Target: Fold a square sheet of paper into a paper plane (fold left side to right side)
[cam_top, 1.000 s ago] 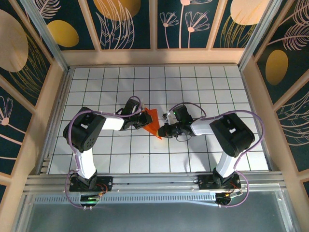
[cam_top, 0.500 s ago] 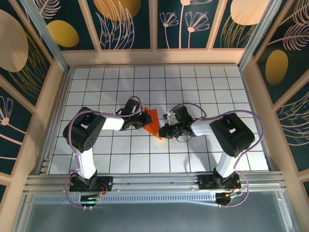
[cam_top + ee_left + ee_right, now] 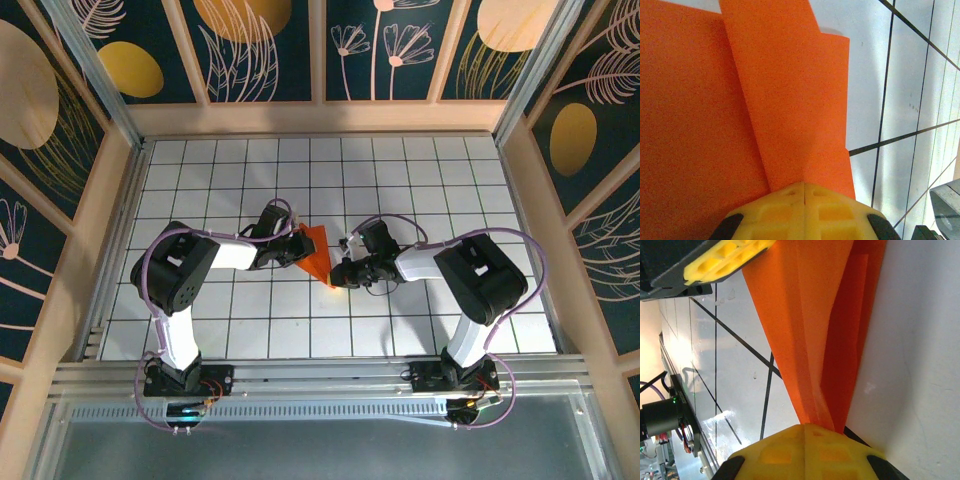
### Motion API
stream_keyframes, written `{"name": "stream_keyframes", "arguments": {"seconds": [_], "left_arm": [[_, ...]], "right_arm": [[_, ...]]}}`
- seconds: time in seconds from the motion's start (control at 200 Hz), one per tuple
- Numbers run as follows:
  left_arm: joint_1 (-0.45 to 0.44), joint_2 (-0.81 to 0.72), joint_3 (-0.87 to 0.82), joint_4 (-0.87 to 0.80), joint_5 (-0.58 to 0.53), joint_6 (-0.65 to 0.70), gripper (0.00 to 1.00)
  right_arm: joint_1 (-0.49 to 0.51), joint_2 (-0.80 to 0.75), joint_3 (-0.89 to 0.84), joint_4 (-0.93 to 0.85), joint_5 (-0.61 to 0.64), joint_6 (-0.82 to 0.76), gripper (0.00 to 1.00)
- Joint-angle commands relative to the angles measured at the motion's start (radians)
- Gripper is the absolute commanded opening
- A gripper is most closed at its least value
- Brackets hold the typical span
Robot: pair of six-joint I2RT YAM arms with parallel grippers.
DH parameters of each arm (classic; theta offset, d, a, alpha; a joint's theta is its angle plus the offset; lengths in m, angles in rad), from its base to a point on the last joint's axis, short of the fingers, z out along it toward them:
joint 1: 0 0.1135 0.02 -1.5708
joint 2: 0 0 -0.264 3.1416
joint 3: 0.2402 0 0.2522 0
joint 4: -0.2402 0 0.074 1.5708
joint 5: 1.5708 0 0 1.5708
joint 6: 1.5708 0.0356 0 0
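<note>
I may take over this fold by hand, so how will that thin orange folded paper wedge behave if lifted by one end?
The thin orange folded paper wedge is probably featherlight. Its overlapping creased layers likely stiffen it, though single-layer flaps may flop. Pinched by the left gripper and right gripper, it could tear if they pull apart.

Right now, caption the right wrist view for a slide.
Right end effector and left end effector pinch the paper at opposite ends.

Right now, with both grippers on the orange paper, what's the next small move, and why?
Probably the left gripper should swing its wide end of the paper rightward over the crease while the right gripper holds the tip: both are shut on it, and its flaps look raised, not flat.
</note>
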Motion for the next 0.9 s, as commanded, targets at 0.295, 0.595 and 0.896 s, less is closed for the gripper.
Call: {"name": "stream_keyframes", "arguments": {"seconds": [0.295, 0.595, 0.896], "left_arm": [[0.0, 0.04, -0.024, -0.071, -0.075, 0.019, 0.0], [0.001, 0.037, -0.024, -0.069, -0.072, 0.018, 0.0], [0.0, 0.035, -0.022, -0.071, -0.072, 0.018, 0.0]], "right_arm": [[-0.006, -0.08, 0.013, 0.013, -0.008, -0.007, 0.0], [-0.011, -0.001, 0.081, 0.049, -0.013, -0.024, 0.0], [-0.01, 0.05, 0.095, 0.059, -0.02, -0.029, 0.0]]}}
